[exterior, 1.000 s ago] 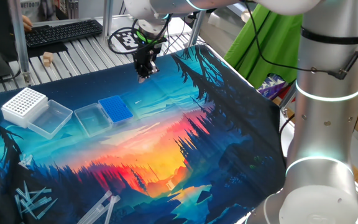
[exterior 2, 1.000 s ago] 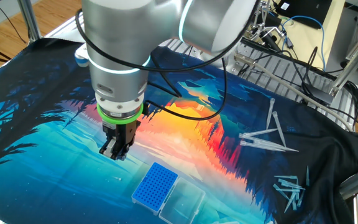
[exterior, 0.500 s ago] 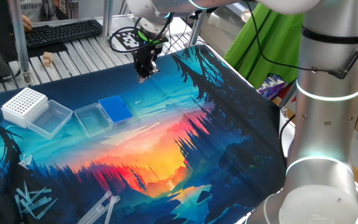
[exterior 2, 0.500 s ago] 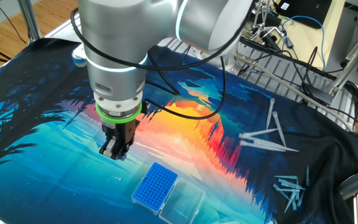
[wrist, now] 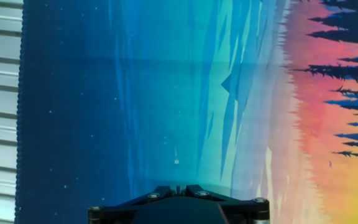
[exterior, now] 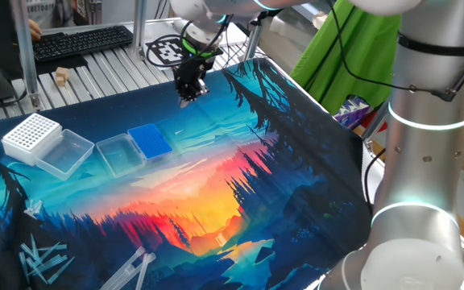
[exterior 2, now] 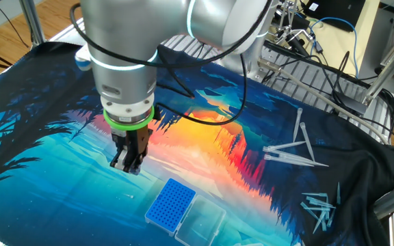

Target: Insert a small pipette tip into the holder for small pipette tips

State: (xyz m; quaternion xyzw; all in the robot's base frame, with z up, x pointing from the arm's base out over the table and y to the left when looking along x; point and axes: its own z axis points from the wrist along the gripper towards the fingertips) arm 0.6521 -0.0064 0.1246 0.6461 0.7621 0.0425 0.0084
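Small pipette tip (wrist: 176,161) lies loose on the mat, so the closed, empty gripper (exterior 2: 128,166) could flick it away.

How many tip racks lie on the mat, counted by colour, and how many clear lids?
Blue rack: 1
White rack: 1
Clear lids: 2
Total: 4

Bright, even light fills all three views, with soft, faint shadows. Both fixed views are sharp. The hand view is slightly soft, and its dark tool (wrist: 178,190) is blurred.
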